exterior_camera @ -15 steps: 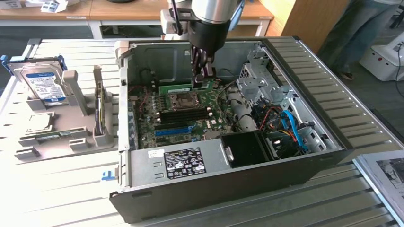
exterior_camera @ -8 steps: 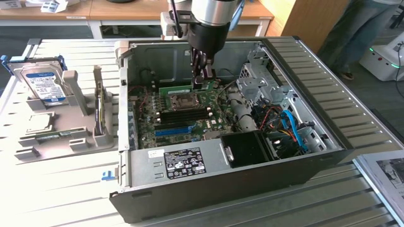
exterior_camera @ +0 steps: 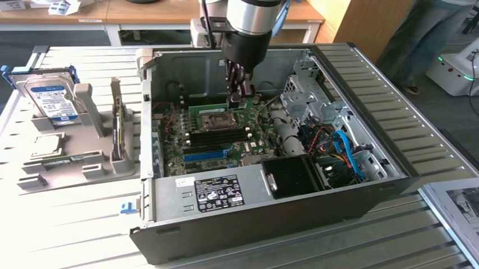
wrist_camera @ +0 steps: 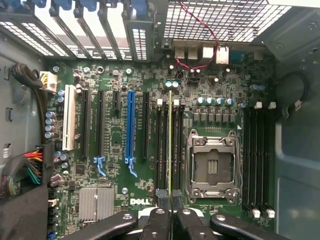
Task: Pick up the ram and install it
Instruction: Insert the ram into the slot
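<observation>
Currently: open computer case lies on its side, motherboard facing up. Gripper is down inside the case, jaws nearly closed and pinching one end of the ram. The ram stands on edge, running along the black memory slots just beside the CPU socket. Pick-up looks done and the stick is lined up with a slot. Cannot tell whether it is pressed home; gripper not released.
</observation>
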Controlling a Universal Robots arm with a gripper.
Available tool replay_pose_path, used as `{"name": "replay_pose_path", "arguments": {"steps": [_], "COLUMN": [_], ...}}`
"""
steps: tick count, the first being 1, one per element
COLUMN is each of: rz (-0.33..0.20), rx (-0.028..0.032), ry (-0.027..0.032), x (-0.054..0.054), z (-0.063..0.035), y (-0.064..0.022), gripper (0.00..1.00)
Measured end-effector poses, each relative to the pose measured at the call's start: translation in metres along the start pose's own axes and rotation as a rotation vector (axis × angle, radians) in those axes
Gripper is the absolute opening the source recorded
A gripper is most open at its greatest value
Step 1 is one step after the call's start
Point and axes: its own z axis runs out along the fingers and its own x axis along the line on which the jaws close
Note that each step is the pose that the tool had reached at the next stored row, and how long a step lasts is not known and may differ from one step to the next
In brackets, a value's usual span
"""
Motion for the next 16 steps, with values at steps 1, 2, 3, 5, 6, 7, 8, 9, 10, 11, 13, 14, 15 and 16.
{"name": "replay_pose_path", "arguments": {"steps": [1, 2, 3, 5, 6, 7, 8, 9, 10, 11, 13, 14, 15, 16], "rz": [0.000, 0.000, 0.000, 0.000, 0.000, 0.000, 0.000, 0.000, 0.000, 0.000, 0.000, 0.000, 0.000, 0.000], "rx": [0.0000, 0.0000, 0.0000, 0.0000, 0.0000, 0.0001, 0.0000, 0.0000, 0.0000, 0.0000, 0.0000, 0.0000, 0.0000, -0.0001], "ry": [0.0001, 0.0000, 0.0000, 0.0000, 0.0001, 0.0000, 0.0001, 0.0001, 0.0001, 0.0000, 0.0000, 0.0000, 0.0000, 0.0002], "x": [0.000, 0.000, 0.000, 0.000, 0.000, 0.000, 0.000, 0.000, 0.000, 0.000, 0.001, 0.001, 0.001, 0.001], "z": [0.0009, 0.0019, 0.0028, 0.0045, 0.0052, 0.0060, 0.0068, 0.0075, 0.0082, 0.0089, 0.0103, 0.0110, 0.0116, 0.0115], "y": [0.0000, -0.0001, -0.0001, -0.0002, -0.0003, -0.0003, -0.0003, -0.0004, -0.0004, -0.0004, -0.0005, -0.0005, -0.0005, -0.0005], "gripper": [0.12, 0.12, 0.12, 0.12, 0.12, 0.12, 0.12, 0.12, 0.12, 0.12, 0.12, 0.12, 0.12, 0.12]}}
